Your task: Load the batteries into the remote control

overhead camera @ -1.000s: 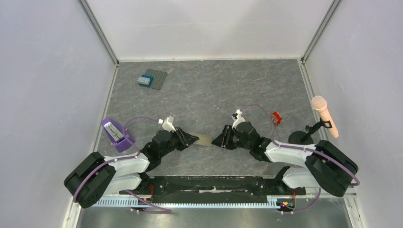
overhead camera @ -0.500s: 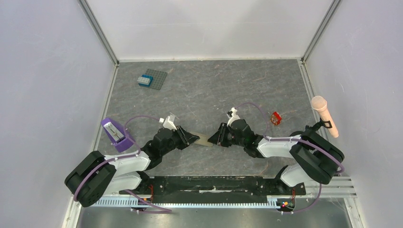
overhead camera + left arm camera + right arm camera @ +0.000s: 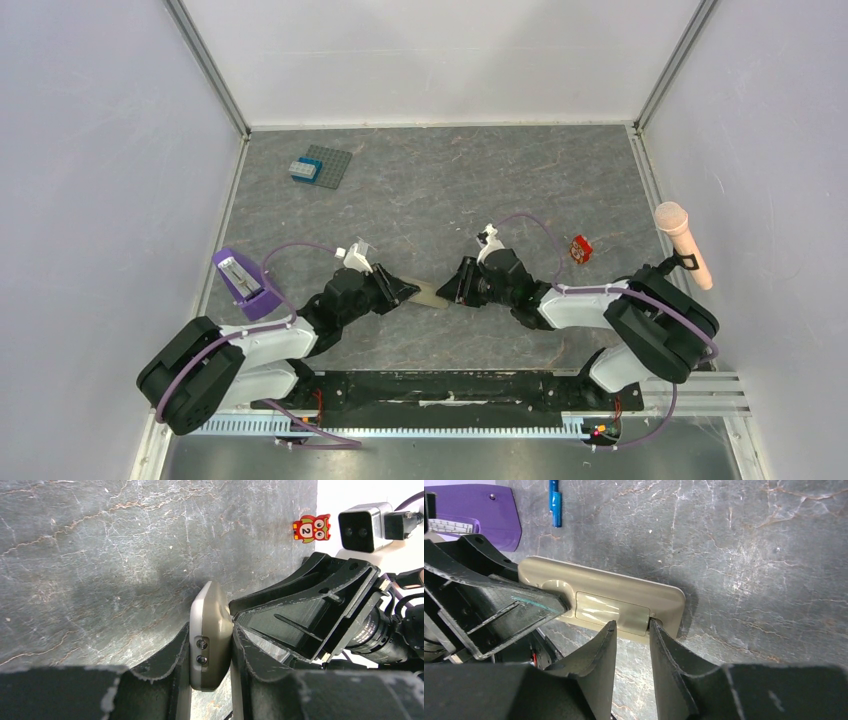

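My left gripper [image 3: 405,291] [image 3: 210,630] is shut on one end of the remote control [image 3: 428,292] [image 3: 210,640], holding it on edge just above the table. In the right wrist view the remote control's [image 3: 624,600] tan back faces the camera with its battery cover in place. My right gripper [image 3: 452,290] [image 3: 632,625] is open a little. Its fingertips [image 3: 654,630] rest against the cover's end near the free end of the remote, with nothing between them. Two blue batteries [image 3: 555,502] lie end to end on the table beyond the remote.
A purple object [image 3: 243,282] [image 3: 474,510] lies at the left by my left arm. A small red owl tag [image 3: 580,248] [image 3: 311,528] and a microphone on a stand [image 3: 683,243] are at the right. A grey studded plate with a blue brick [image 3: 320,166] sits far back left.
My right gripper has moved left up to the free end of the remote. The left gripper has kept its hold without moving.
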